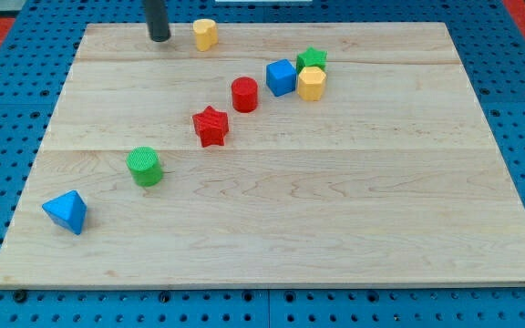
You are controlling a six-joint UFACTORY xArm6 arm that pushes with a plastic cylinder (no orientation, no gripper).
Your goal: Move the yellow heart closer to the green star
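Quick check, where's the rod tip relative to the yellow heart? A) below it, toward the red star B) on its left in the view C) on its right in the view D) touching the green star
B: my tip sits near the view's top edge, just left of the yellow heart, with a small gap between them.

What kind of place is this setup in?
Probably a robotics lab bench: a wooden board lies on a blue pegboard, small blocks like the yellow heart scattered on it, my tip just left of that heart.
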